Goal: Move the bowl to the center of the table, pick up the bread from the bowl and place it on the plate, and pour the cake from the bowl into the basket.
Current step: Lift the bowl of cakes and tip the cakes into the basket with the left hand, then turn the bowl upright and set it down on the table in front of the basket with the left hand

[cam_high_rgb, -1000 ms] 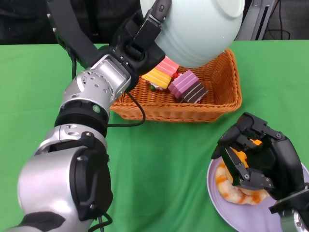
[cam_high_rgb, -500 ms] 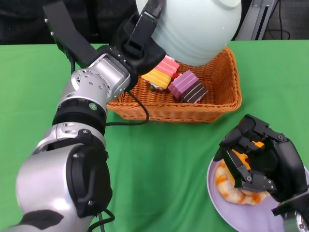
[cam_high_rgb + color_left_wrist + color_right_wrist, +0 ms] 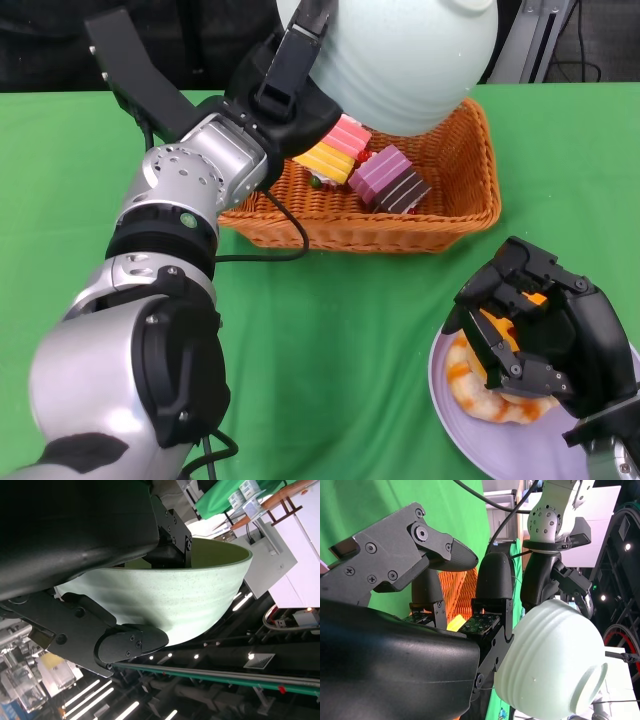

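Observation:
My left hand (image 3: 290,85) grips the rim of the pale green bowl (image 3: 405,55) and holds it tipped over above the wicker basket (image 3: 455,215). In the left wrist view the bowl (image 3: 165,597) fills the frame beside my fingers (image 3: 125,642). Cake pieces (image 3: 385,180), yellow, pink, purple and brown, lie in the basket under the bowl. The bread (image 3: 490,400) lies on the purple plate (image 3: 520,455) at the lower right. My right hand (image 3: 540,335) hovers over the bread with fingers curled, holding nothing. The right wrist view shows the bowl (image 3: 550,662) beyond my right hand (image 3: 465,610).
A green cloth (image 3: 340,350) covers the table. A black cable (image 3: 280,245) hangs from my left forearm in front of the basket. Dark equipment stands beyond the table's far edge.
My left hand has moved the tipped bowl slightly leftward above the basket. The right hand has stayed where it was.

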Robot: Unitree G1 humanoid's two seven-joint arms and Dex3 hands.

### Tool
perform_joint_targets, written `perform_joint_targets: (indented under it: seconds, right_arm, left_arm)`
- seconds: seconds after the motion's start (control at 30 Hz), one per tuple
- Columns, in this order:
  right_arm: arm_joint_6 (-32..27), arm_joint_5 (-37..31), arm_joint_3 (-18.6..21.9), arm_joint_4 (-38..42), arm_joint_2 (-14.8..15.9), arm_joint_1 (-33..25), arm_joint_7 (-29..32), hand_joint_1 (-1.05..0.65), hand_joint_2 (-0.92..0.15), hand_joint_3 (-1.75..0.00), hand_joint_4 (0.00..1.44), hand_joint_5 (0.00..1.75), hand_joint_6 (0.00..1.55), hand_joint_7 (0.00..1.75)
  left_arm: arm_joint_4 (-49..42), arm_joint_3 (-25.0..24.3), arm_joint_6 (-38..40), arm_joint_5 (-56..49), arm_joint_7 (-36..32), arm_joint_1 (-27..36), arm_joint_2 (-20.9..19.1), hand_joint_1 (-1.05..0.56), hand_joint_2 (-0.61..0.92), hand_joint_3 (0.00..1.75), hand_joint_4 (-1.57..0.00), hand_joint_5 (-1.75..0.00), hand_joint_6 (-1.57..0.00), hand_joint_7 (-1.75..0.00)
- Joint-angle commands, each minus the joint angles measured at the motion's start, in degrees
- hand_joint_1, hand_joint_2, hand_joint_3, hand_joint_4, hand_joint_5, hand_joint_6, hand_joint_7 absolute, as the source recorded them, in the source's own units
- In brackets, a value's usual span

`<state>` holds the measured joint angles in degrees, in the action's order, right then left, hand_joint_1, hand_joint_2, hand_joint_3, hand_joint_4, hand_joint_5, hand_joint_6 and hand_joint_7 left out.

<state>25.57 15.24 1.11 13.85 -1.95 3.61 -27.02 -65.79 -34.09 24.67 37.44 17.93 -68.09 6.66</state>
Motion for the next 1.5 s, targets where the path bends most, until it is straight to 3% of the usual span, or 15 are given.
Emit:
perform_joint_targets:
  seconds: [0.03,0.67,0.77,0.93,1.07,1.3,1.5]
  right_arm:
    - [-0.02,0.74,0.23,-0.11,0.54,-0.08,-0.16,-0.13,-0.55,-1.0,0.73,1.59,0.64,1.29]
    - [0.57,0.53,0.19,0.77,0.52,0.42,-0.48,-0.15,-0.55,-1.0,0.73,1.61,0.63,1.3]
    - [0.16,0.24,0.14,0.49,0.47,0.28,-0.08,-0.16,-0.54,-0.99,0.73,1.61,0.63,1.31]
    - [0.03,0.47,0.15,0.52,0.44,0.24,-0.23,-0.16,-0.54,-1.0,0.73,1.61,0.63,1.31]
    - [0.12,0.32,0.2,0.57,0.54,0.17,-0.16,-0.13,-0.55,-1.02,0.74,1.6,0.64,1.3]
    - [0.03,0.58,0.45,0.86,0.76,0.39,-0.38,-0.13,-0.54,-1.02,0.74,1.6,0.64,1.29]
    - [-0.19,0.94,0.66,1.11,0.95,0.42,-0.87,-0.1,-0.54,-1.03,0.74,1.6,0.64,1.3]
  left_arm:
    - [0.04,-0.56,1.01,1.67,2.06,-2.3,-1.06,-0.17,0.91,0.64,-0.6,-1.75,-0.45,-1.75]
    - [2.63,2.31,1.29,0.63,5.02,-1.43,-1.03,-0.13,0.8,0.72,-0.63,-1.75,-0.5,-1.73]
    - [5.79,6.45,-2.46,-2.58,7.83,0.28,-0.67,-0.12,0.73,0.93,-0.65,-1.75,-0.53,-1.74]
    - [9.5,12.46,-10.92,-8.25,12.85,4.01,-1.15,-0.11,0.7,1.02,-0.69,-1.75,-0.62,-1.73]
    - [10.71,15.48,-17.53,-11.41,16.71,6.3,-2.57,-0.12,0.56,1.21,-0.74,-1.75,-0.69,-1.68]
    - [15.49,18.64,-27.59,-15.31,20.47,10.66,-5.46,-0.09,0.54,1.22,-0.76,-1.72,-0.77,-1.55]
    - [18.18,20.4,-38.99,-18.77,20.4,15.26,-7.31,-0.13,0.6,1.08,-0.78,-1.66,-0.77,-1.46]
